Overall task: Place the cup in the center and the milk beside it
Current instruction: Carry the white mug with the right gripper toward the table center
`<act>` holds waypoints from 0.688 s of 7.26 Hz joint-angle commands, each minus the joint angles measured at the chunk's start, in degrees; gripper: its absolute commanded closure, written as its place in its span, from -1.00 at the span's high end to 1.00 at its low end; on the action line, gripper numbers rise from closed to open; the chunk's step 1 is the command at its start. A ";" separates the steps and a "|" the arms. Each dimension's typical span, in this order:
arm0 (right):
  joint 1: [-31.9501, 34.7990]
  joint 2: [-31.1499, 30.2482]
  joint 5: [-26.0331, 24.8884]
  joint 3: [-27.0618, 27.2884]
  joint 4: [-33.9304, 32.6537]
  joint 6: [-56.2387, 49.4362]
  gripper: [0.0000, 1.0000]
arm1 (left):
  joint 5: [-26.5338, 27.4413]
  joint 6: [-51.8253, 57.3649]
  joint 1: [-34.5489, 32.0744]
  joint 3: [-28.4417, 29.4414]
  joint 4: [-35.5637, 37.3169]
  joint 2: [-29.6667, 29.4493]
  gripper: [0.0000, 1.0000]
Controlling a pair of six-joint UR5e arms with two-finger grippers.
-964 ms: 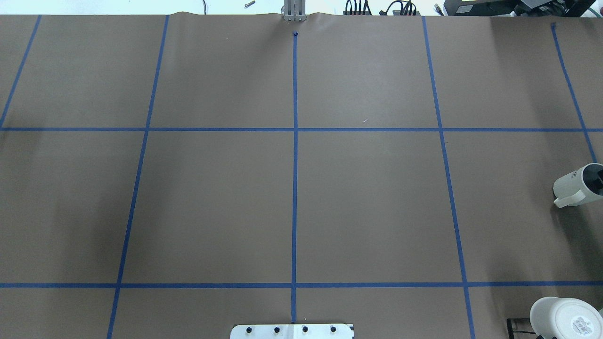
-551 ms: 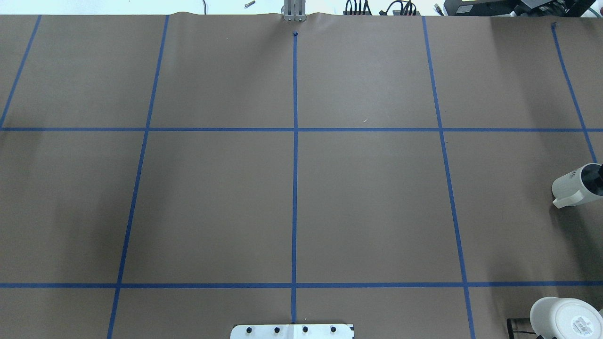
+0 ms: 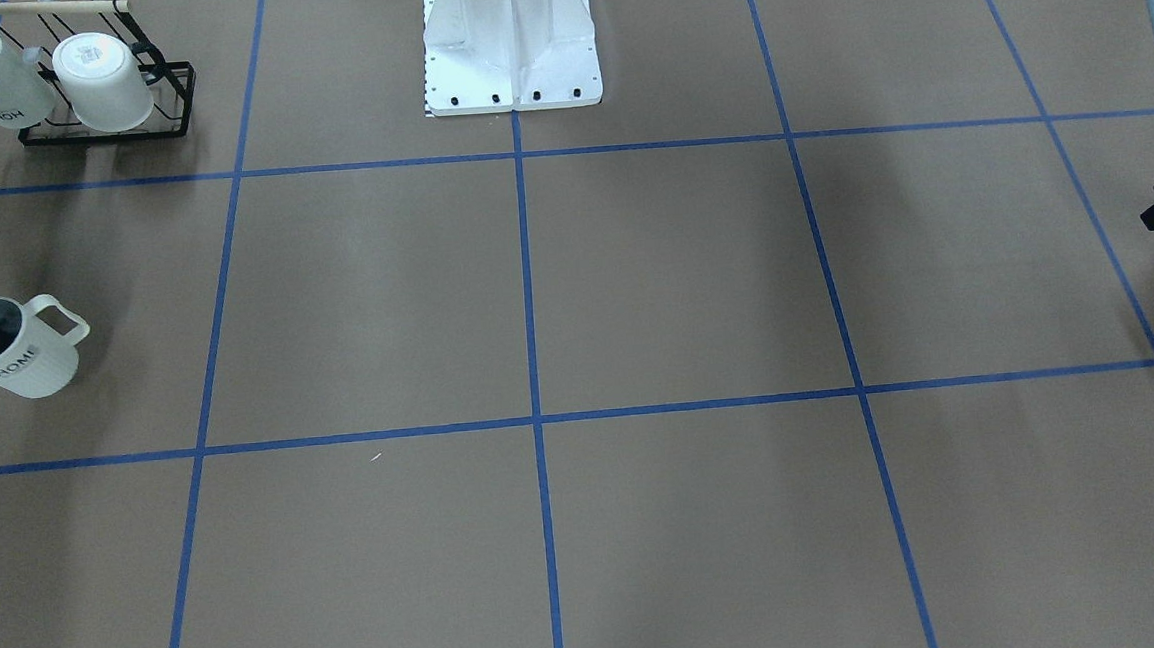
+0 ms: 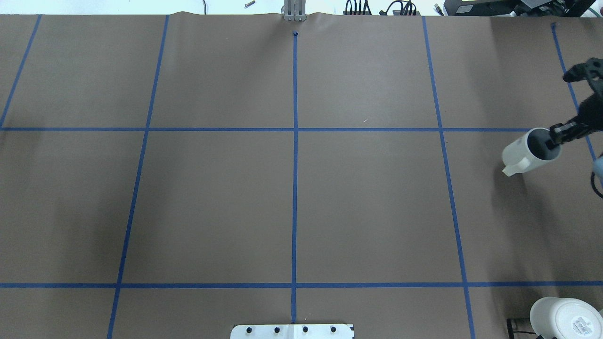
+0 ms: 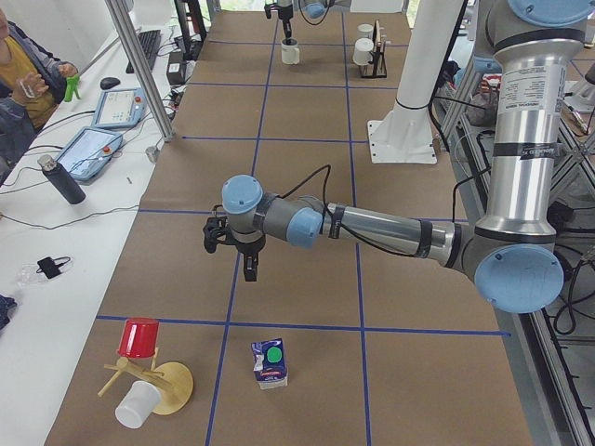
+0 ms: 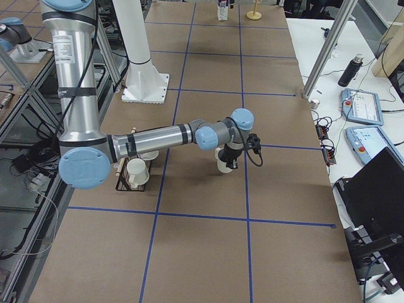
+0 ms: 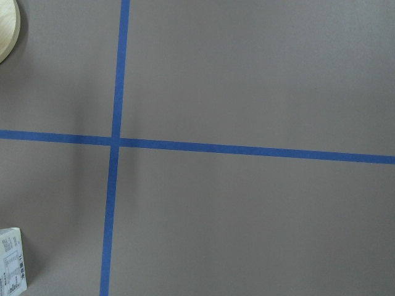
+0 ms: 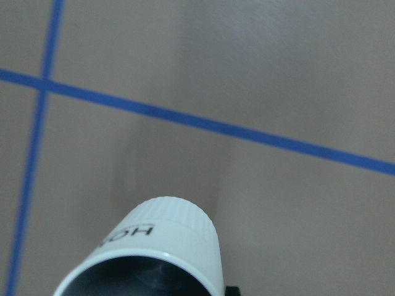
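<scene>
The cup [image 4: 525, 153], a white ribbed mug with "HOME" lettering [image 3: 23, 360], hangs tilted above the table's right part. My right gripper [image 4: 552, 140] is shut on its rim, one finger inside. The right wrist view shows the cup [image 8: 163, 243] just below the camera, and the exterior right view shows it [image 6: 223, 163] beside the rack. The milk [image 5: 270, 362], a blue and white carton with a green cap, stands at the table's far left end. My left gripper [image 5: 249, 269] hovers a little way from it, over a blue tape line. I cannot tell whether it is open or shut. A carton corner shows in the left wrist view [image 7: 11, 264].
A black wire rack [image 3: 172, 98] with two white mugs stands near the robot's right. A wooden stand [image 5: 163, 386] with a red cup and a white cup is next to the milk. The robot base [image 3: 511, 58] is at the near middle. Blue tape lines [image 4: 295, 188] grid the brown table.
The cup has moved in from the right edge, toward the centre and away from the robot. My right gripper holding it has come into the overhead view.
</scene>
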 commanded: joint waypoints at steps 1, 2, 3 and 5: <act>-10.48 19.80 -0.66 -5.98 -3.53 16.05 -1.00 | 0.29 0.24 0.00 0.35 -0.10 0.04 0.97; -13.13 25.55 -1.44 -9.94 -3.09 20.40 -1.00 | 0.29 0.24 0.00 0.35 -0.10 0.04 0.97; -14.46 34.22 -1.54 -17.03 -3.00 25.05 -1.00 | 0.29 0.24 0.00 0.26 -0.19 0.21 0.97; -16.66 46.05 -3.19 -27.34 -3.00 29.49 -1.00 | 0.21 0.24 0.00 0.43 -1.23 0.65 0.97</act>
